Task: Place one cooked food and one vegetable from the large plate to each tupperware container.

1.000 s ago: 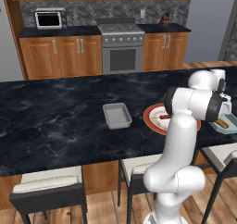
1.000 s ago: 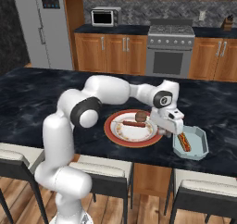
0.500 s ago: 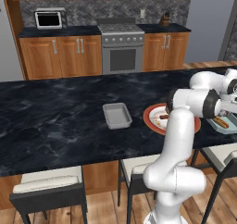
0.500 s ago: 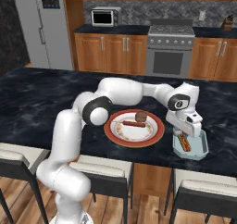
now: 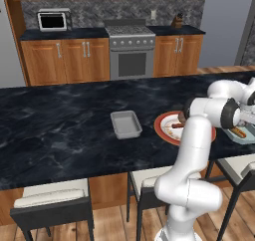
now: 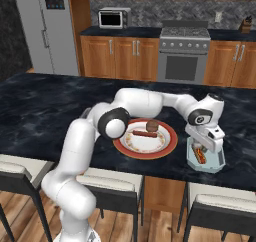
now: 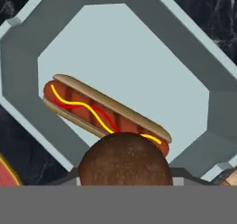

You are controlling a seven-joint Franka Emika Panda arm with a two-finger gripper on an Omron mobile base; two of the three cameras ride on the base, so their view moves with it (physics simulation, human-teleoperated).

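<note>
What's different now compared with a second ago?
The gripper, jaws shut on a brown round food, swung from beside the large plate to over the pale blue container that holds a hot dog. The plate, hot dog and grey container stayed put.

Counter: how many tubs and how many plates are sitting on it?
Tubs: 2 (grey tub, pale blue tub)
Plates: 1 (red-rimmed plate)
Total: 3
</note>
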